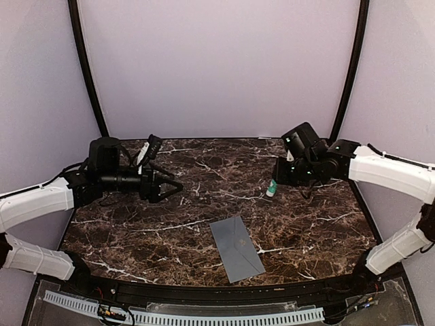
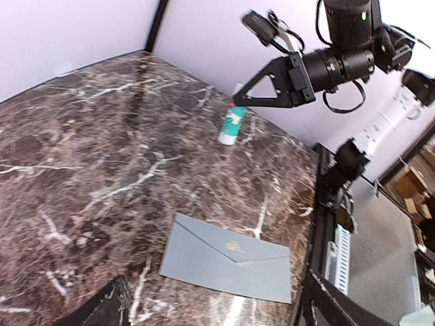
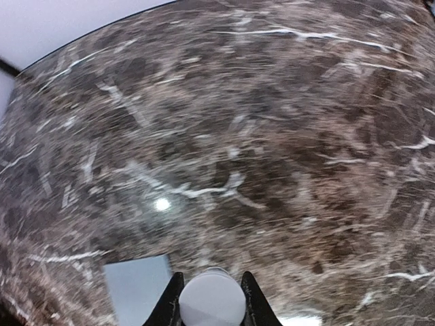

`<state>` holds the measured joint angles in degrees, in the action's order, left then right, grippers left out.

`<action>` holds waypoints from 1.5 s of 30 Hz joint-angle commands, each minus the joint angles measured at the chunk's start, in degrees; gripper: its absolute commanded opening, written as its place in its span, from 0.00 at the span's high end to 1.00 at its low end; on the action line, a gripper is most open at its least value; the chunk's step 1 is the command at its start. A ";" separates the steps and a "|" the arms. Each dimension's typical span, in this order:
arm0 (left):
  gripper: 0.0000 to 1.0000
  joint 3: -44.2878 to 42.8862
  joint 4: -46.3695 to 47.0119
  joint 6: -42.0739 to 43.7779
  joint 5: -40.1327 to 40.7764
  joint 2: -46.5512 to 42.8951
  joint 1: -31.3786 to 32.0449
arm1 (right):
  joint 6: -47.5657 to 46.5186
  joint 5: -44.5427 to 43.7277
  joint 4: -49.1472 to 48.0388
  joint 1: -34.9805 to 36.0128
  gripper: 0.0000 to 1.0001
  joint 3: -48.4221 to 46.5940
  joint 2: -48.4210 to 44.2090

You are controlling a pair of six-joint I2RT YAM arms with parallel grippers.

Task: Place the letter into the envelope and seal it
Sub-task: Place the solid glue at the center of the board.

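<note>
Top external: right gripper (image 1: 275, 179) clamps upright glue stick (image 1: 272, 189); envelope (image 1: 236, 248) apart.

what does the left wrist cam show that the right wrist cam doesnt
Only the left wrist view: the whole envelope with its flap folded down, the green label on the tube, and the right arm seen from the side.
Only the right wrist view: the tube's round white end, seen end-on inside the right pincer.
Both share: the marble table, the tube gripped in the right pincer, and the envelope, though the right wrist view catches only a corner of it.
</note>
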<state>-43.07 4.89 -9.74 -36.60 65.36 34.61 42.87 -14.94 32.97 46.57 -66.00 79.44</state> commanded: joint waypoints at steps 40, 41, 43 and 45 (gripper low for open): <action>0.10 0.23 -2.68 -6.78 15.07 -2.43 -19.58 | -19.04 -6.91 -25.16 -45.95 0.68 13.24 13.24; 0.10 0.26 -2.66 -6.78 15.07 -2.48 -19.58 | -19.01 -6.72 -25.16 -45.95 0.66 13.37 13.20; 0.10 0.27 -2.64 -6.83 15.00 -2.52 -19.58 | -19.04 -6.60 -25.04 -45.97 0.61 13.31 13.19; 0.10 0.27 -2.62 -6.87 14.87 -2.59 -19.58 | -18.92 -6.59 -24.66 -45.95 0.57 13.19 12.92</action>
<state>-43.13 1.58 -16.10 -20.67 63.81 15.27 23.99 -20.84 9.65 0.95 -53.21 92.44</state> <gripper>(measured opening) 0.897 0.400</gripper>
